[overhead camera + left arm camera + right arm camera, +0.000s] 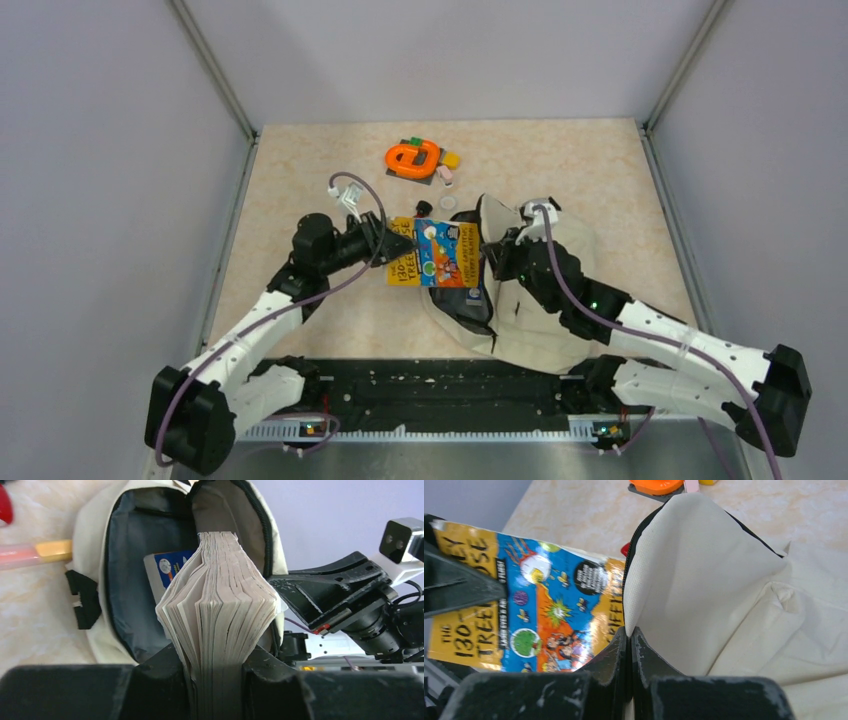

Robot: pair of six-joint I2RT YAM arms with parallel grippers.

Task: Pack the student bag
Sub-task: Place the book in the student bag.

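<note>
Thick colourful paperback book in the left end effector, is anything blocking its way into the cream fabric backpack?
Nothing visible blocks the mouth. The right end effector pinches open the flap of the cream fabric backpack before the thick yellow-and-blue paperback book. A blue-and-white flat item already inside may crowd it.

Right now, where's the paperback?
Top view, centre-left: the paperback is clamped in the left jaws, its far end at the open mouth of the student bag, with the orange item beyond it.
</note>
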